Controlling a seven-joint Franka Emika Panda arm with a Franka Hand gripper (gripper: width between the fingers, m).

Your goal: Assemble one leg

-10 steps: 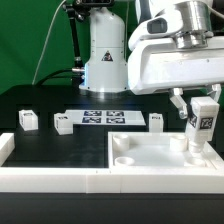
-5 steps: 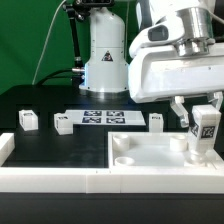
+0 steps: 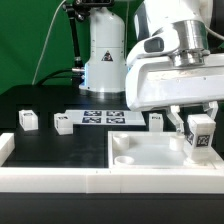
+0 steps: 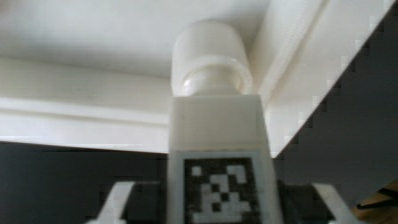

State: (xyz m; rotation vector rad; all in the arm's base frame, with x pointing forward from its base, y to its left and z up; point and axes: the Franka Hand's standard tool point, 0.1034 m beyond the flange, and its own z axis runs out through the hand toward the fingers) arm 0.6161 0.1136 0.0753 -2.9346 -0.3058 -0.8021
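Note:
My gripper (image 3: 199,128) is shut on a leg (image 3: 201,133), a small white block with a black-and-white tag, and holds it upright over the right corner of the large white panel (image 3: 150,160). In the wrist view the leg (image 4: 219,140) stands between my fingers (image 4: 125,200), its round peg pointing at the panel's corner (image 4: 107,90). Three more legs lie on the black table in the exterior view: one at the left (image 3: 27,119), one beside the marker board (image 3: 63,124), one behind the panel (image 3: 156,121).
The marker board (image 3: 103,118) lies flat in the middle of the table. A white rail (image 3: 40,176) runs along the front edge, with a short piece (image 3: 5,149) at the exterior view's left. The robot base (image 3: 104,50) stands at the back.
My gripper has moved down with the leg, bringing it lower toward the panel's right corner. The other legs have not moved.

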